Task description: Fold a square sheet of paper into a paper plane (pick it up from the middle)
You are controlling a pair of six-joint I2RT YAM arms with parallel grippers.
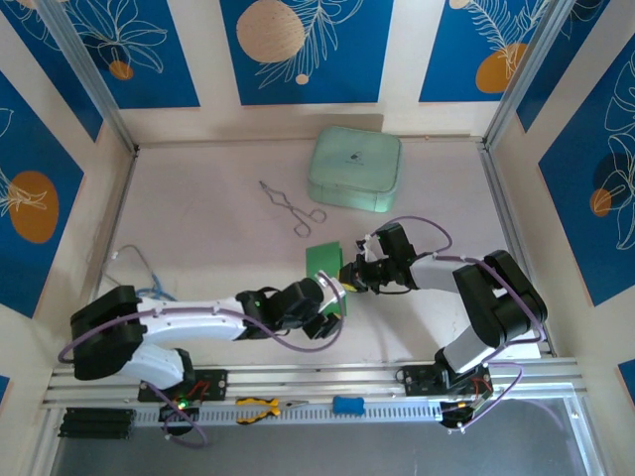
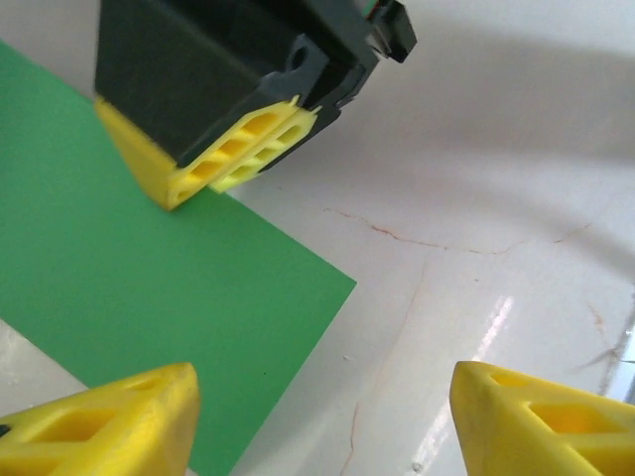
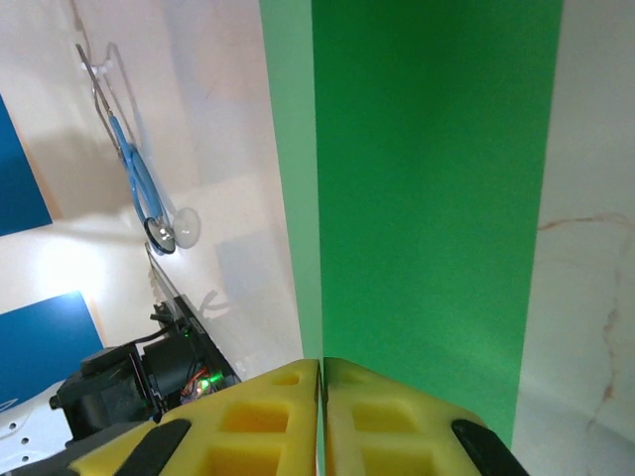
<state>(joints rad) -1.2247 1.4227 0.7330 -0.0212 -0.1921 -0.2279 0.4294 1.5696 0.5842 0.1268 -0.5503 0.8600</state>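
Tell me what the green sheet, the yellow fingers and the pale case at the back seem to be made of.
The green sheet looks like thin matte paper: flat, with crisp straight edges. The yellow fingers are probably moulded or printed plastic: dull, with hollow ribbed cells. The pale case is smooth with rounded corners; plastic or fabric-covered, too far to tell.

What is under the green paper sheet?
White table shows around the square sheet of paper, whose edge the right gripper pinches. The surface directly beneath is covered, so nothing there can be confirmed.
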